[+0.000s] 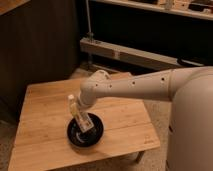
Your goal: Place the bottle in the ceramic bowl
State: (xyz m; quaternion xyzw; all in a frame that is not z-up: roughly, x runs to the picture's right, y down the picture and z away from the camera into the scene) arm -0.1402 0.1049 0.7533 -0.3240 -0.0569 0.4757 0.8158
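Note:
The black ceramic bowl (86,132) sits on the wooden table (45,107), near its front middle. My gripper (79,107) hangs from the white arm directly over the bowl and is opening around the bottle (76,109). The bottle is slim and pale with a white cap. It is tilted, with the cap up and to the left and the lower end down inside the bowl's rim. The gripper hides the bottle's lower part and part of the bowl's inside.
My white arm (135,90) reaches in from the right across the table's back half. A dark wall panel (40,45) stands behind the table, and a low metal rail (130,55) runs along the floor at the back. The table's right front corner (152,142) is close to my body.

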